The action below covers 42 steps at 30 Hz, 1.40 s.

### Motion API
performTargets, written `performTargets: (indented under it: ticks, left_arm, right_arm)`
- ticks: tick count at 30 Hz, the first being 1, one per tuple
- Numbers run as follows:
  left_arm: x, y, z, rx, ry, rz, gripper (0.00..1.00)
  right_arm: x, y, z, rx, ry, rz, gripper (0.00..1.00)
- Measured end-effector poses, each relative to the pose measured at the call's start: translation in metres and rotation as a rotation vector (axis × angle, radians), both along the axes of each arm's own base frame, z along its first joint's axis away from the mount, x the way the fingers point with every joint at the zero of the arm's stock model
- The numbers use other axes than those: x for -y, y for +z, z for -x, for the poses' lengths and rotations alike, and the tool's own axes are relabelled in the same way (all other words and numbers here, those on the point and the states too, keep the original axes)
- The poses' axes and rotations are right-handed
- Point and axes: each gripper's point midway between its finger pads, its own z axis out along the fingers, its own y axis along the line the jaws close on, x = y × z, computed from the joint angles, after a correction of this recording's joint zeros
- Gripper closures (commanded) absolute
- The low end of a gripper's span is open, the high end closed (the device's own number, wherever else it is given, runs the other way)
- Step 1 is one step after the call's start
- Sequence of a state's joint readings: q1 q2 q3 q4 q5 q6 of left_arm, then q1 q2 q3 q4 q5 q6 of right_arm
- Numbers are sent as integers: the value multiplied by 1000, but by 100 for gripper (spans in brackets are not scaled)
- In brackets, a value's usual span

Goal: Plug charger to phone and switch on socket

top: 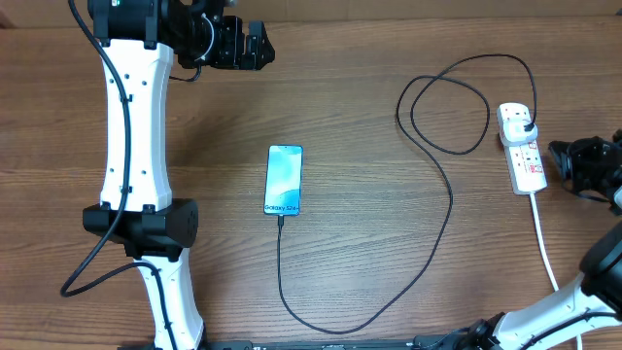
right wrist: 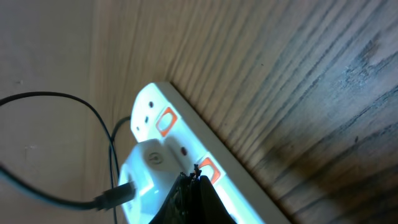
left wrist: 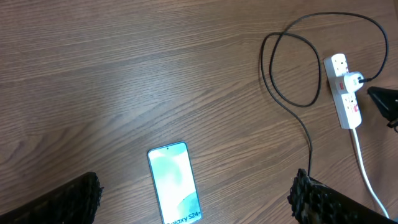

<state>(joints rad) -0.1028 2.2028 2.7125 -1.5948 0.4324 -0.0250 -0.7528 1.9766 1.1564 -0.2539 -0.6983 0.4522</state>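
Your left gripper (top: 260, 46) hangs well to the left of the socket (top: 523, 151), fingers spread wide and holding nothing. The phone (top: 284, 180) lies between that gripper and the socket, screen lit. Its long axis runs roughly parallel to the socket's, and its lettered end points toward the arms' bases. The charger (top: 449, 209) looks seated in that end. From there it sweeps round and loops to its plug (top: 525, 122), which sits in the socket's far half.

The socket runs far-to-near, its white cord leaving the near end. Your right gripper (right wrist: 189, 185) is pinched shut on nothing, tips just right of the socket. The orange switch (right wrist: 208, 171) beside the plug lies just right of those tips in the wrist view. No contact yet. The right arm is plainly the nearer one, so I'd judge the press is its job.
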Motion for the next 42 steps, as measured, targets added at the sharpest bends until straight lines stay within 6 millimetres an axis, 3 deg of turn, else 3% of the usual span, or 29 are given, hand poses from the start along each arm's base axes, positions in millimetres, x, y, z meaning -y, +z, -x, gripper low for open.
performTargets:
  ticks: [6,14,42]
  left_arm:
    - [0,0,0,0,0,0,0]
    - [0,0,0,0,0,0,0]
    - [0,0,0,0,0,0,0]
  right_arm:
    - [-2,-14,-9,16,-2,-32,96]
    - [-19,-23,-24,24,18,-81,96]
    - [-21,-27,-18,-59,-20,-146,96]
